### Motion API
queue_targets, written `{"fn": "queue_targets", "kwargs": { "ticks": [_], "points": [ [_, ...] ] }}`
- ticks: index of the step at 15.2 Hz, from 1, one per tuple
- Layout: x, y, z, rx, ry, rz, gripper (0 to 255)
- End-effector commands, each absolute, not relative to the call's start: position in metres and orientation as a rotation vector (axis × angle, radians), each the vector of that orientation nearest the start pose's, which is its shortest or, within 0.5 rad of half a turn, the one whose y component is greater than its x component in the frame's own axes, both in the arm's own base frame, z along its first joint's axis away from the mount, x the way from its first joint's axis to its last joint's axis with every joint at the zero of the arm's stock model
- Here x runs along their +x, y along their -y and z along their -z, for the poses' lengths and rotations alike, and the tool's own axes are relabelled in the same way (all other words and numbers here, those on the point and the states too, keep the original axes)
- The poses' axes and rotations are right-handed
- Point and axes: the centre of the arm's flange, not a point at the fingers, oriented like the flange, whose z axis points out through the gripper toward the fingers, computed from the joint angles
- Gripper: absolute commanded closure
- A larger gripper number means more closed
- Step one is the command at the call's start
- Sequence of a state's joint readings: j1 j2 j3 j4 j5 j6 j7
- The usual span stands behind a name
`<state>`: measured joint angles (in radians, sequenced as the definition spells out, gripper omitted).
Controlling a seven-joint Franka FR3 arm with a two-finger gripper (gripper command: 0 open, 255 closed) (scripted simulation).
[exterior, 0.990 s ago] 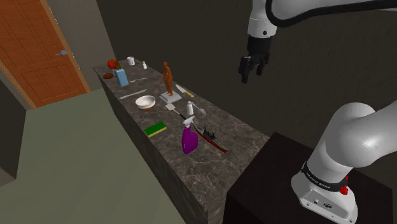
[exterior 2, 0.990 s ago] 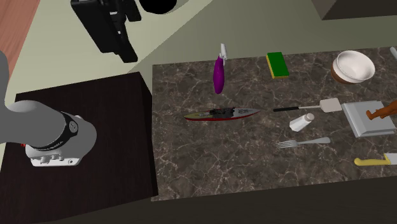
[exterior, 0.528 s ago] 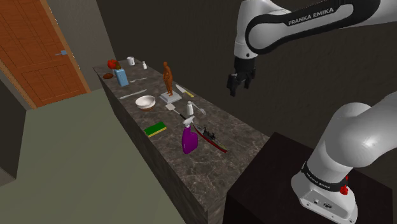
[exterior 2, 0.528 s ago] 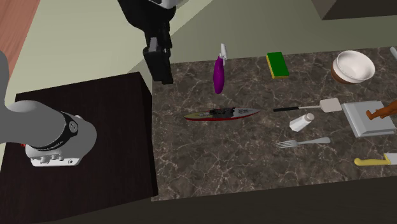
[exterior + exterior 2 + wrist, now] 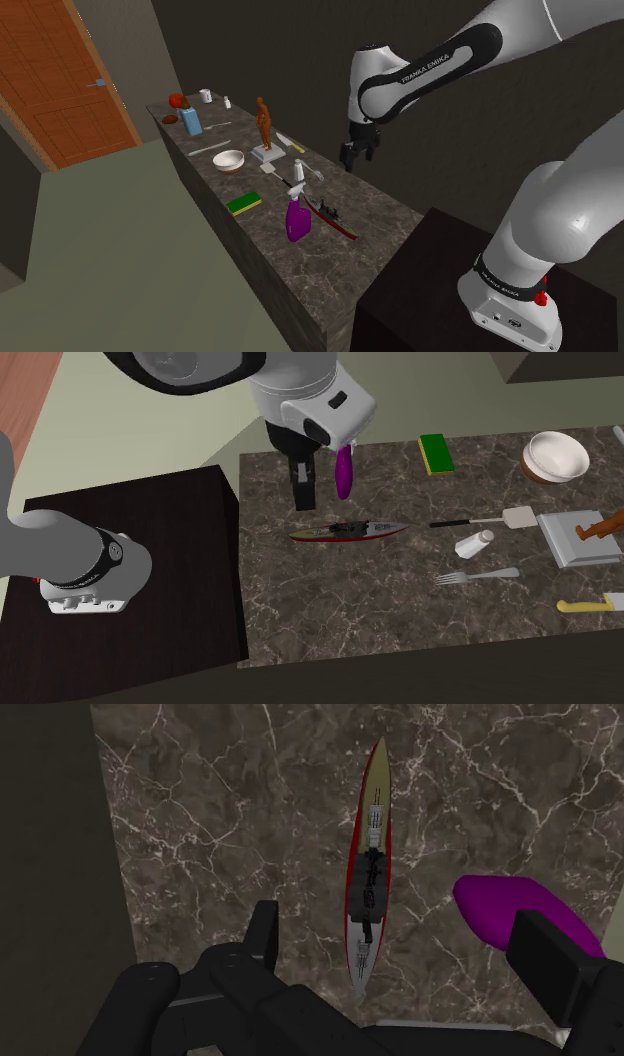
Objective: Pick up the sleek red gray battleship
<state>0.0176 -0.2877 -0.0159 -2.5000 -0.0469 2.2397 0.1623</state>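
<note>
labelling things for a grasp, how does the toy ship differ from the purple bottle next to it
The ship is red and grey; the bottle is purple with a white spray head. The ship is long, thin and low; the bottle is rounder and thicker. Both rest on the dark veined counter, and the open gripper holds neither.

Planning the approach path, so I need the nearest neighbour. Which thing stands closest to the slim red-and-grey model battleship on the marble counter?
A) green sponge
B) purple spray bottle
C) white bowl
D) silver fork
B: the purple spray bottle sits right beside the slim red-and-grey model battleship, nearer than anything else on the dark marble counter.
</note>
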Motion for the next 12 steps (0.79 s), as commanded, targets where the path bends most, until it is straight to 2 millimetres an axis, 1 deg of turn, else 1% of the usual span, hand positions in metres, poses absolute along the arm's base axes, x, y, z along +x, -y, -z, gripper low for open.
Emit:
{"fn": "queue_targets", "kwargs": {
  "ticks": [1,12],
  "points": [
    [0.453,0.001,-0.368,-3.161,-0.208,0.044,0],
    [0.527,0.001,-0.241,-3.143,-0.203,0.012,0]
  ]
}}
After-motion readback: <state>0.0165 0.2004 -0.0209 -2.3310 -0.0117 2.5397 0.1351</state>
